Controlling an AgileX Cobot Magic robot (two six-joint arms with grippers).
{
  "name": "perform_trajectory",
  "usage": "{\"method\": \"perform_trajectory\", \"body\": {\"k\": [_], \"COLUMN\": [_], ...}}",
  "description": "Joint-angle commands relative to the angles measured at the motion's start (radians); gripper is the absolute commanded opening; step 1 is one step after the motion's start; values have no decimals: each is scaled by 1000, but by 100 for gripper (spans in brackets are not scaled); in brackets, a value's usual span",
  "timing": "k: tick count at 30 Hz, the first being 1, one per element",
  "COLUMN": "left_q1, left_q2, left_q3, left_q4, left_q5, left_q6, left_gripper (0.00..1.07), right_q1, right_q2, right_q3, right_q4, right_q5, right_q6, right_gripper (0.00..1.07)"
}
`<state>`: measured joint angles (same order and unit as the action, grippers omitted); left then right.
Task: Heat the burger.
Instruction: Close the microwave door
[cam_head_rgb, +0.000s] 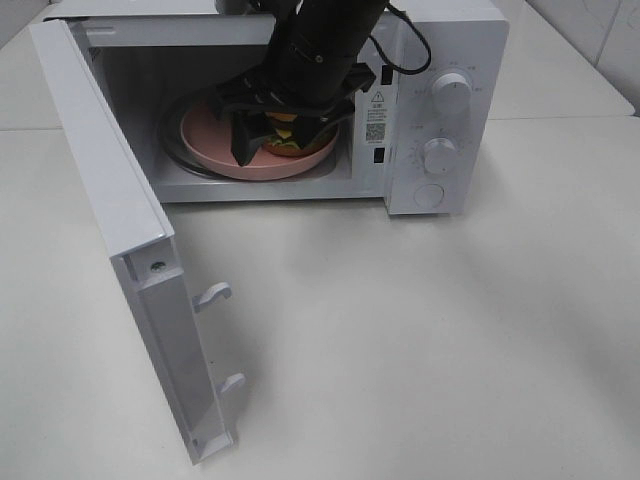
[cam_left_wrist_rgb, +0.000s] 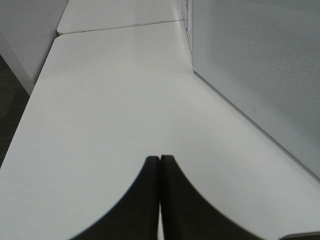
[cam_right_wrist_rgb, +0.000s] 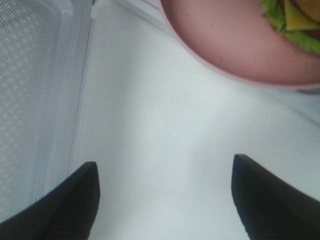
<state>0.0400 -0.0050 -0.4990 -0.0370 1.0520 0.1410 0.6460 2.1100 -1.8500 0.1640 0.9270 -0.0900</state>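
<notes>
The burger (cam_head_rgb: 283, 138) sits on a pink plate (cam_head_rgb: 215, 140) inside the open white microwave (cam_head_rgb: 450, 40). My right gripper (cam_head_rgb: 288, 128) reaches into the cavity from above, its black fingers spread on either side of the burger. In the right wrist view this gripper (cam_right_wrist_rgb: 165, 164) is open and empty, with the plate (cam_right_wrist_rgb: 225, 45) and the burger's lettuce and cheese (cam_right_wrist_rgb: 295, 22) just beyond the fingertips. My left gripper (cam_left_wrist_rgb: 160, 165) is shut and empty over the table, beside the microwave's perforated side wall (cam_left_wrist_rgb: 260, 65). It does not show in the exterior view.
The microwave door (cam_head_rgb: 110, 190) stands swung wide open to the left, with two latch hooks on its edge. It also shows in the right wrist view (cam_right_wrist_rgb: 35, 100). The plate rests on a glass turntable (cam_head_rgb: 180, 155). Two knobs (cam_head_rgb: 440, 155) sit on the right panel. The white table (cam_head_rgb: 420, 340) spreads in front.
</notes>
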Motion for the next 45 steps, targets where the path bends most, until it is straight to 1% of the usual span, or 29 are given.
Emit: {"method": "perform_trajectory", "body": {"k": [1,2,7,8,9,16,18,19,20,23,25,26,27,28,29,30,31,33,34,35,36,37,38,39,40,41,42,43,45], "left_q1": [-1,-1,-1,-1,-1,-1,-1,-1,-1,-1,-1,-1,-1,-1,-1,-1,-1,-1,-1,-1,-1,-1,-1,-1,-1,-1,-1,-1,-1], "left_q2": [-22,-22,-22,-22,-22,-22,-22,-22,-22,-22,-22,-22,-22,-22,-22,-22,-22,-22,-22,-22,-22,-22,-22,-22,-22,-22,-22,-22,-22], "left_q3": [2,2,2,2,2,2,2,2,2,2,2,2,2,2,2,2,2,2,2,2,2,2,2,2,2,2,2,2,2], "left_q4": [-8,-8,-8,-8,-8,-8,-8,-8,-8,-8,-8,-8,-8,-8,-8,-8,-8,-8,-8,-8,-8,-8,-8,-8,-8,-8,-8,-8,-8], "left_q5": [-12,-12,-12,-12,-12,-12,-12,-12,-12,-12,-12,-12,-12,-12,-12,-12,-12,-12,-12,-12,-12,-12,-12,-12,-12,-12,-12,-12,-12], "left_q6": [2,2,2,2,2,2,2,2,2,2,2,2,2,2,2,2,2,2,2,2,2,2,2,2,2,2,2,2,2], "left_gripper": [0,0,0,0,0,0,0,0,0,0,0,0,0,0,0,0,0,0,0,0,0,0,0,0,0,0,0,0,0], "right_q1": [-3,-3,-3,-3,-3,-3,-4,-4,-6,-6,-35,-35,-63,-63,-106,-106,-151,-172,-224,-224,-273,-273,-319,-319,-369,-369,-414,-414,-464], "right_q2": [-16,-21,-28,-31,-46,-113,-172,-172,-205,-221,-273,-273,-295,-295,-318,-318,-338,-347,-367,-367,-393,-393,-429,-429,-468,-468,-508,-508,-579], "right_q3": [-6,-6,-6,-6,4,54,102,102,135,152,216,216,244,244,278,278,306,317,340,340,368,368,405,405,441,441,476,476,537], "right_q4": [1,0,0,-11,-55,-155,-233,-233,-259,-280,-323,-323,-321,-321,-321,-321,-321,-321,-322,-322,-323,-323,-323,-323,-323,-323,-323,-323,-323], "right_q5": [75,131,233,302,317,317,317,317,317,317,317,317,311,311,303,303,300,302,309,309,307,307,301,301,296,296,294,294,284], "right_q6": [31,40,40,40,52,90,123,123,135,140,177,177,185,185,194,194,201,202,213,213,218,218,220,220,221,221,223,223,225], "right_gripper": [70,70,70,70,70,70,70,70,70,70,70,70,70,70,70,70,70,70,70,70,70,70,70,70,70,70,70,70,70]}}
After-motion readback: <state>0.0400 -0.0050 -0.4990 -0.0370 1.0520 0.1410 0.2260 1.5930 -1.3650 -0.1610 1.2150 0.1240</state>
